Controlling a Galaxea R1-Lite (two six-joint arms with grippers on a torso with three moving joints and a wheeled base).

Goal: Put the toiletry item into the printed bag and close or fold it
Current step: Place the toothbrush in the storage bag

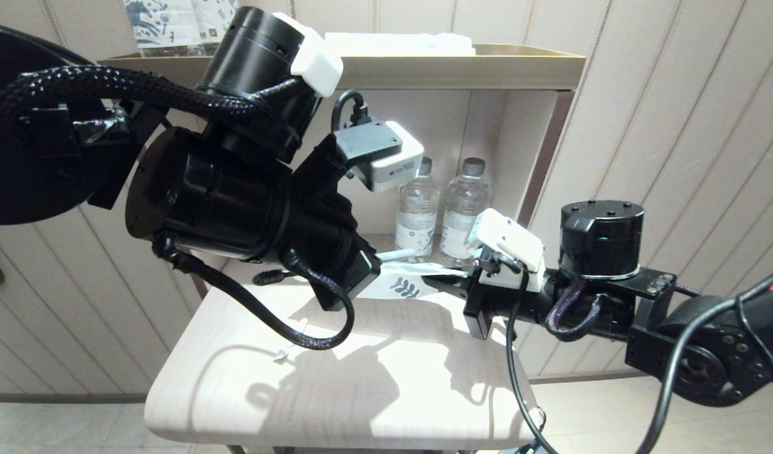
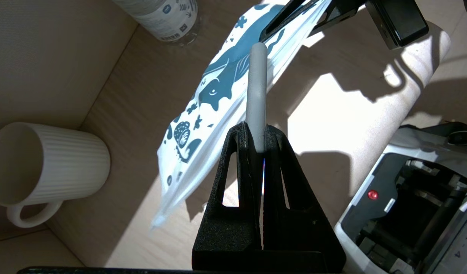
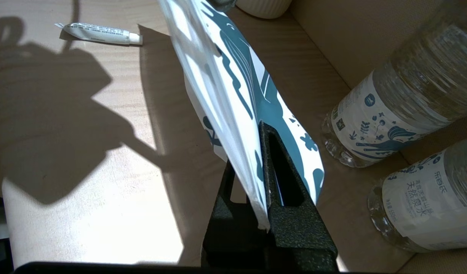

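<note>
Left end effector [image 2: 256, 142]: closed on the toothbrush [image 2: 256, 91], pinching its pale grey handle; the free end of the handle points toward the printed bag [image 2: 214, 102] and lies across its whale print. The bristle head cannot be seen.
Right end effector [image 3: 264, 179]: clamped on one edge of the printed bag, holding it up above the desk [image 1: 386, 384], between the two arms.
Printed bag: white crinkly pouch with teal-blue whale, leaf and flower print, hanging tilted and clear of the desk top; the opposite end droops toward the mug [image 2: 47, 167].
Mug: white, ribbed, standing upright near the back wall of the desk niche.
Water bottles [image 3: 405, 95]: two clear bottles standing at the back of the desk; white labels with blue sea motifs, a QR code and Chinese characters reading 天然泉水.
Small tube [image 3: 100, 33]: white with tiny unreadable print, lying flat on the desk, well apart from the bag.
Upper shelf [image 1: 462, 66]: blue-patterned packs and a white folded item.
</note>
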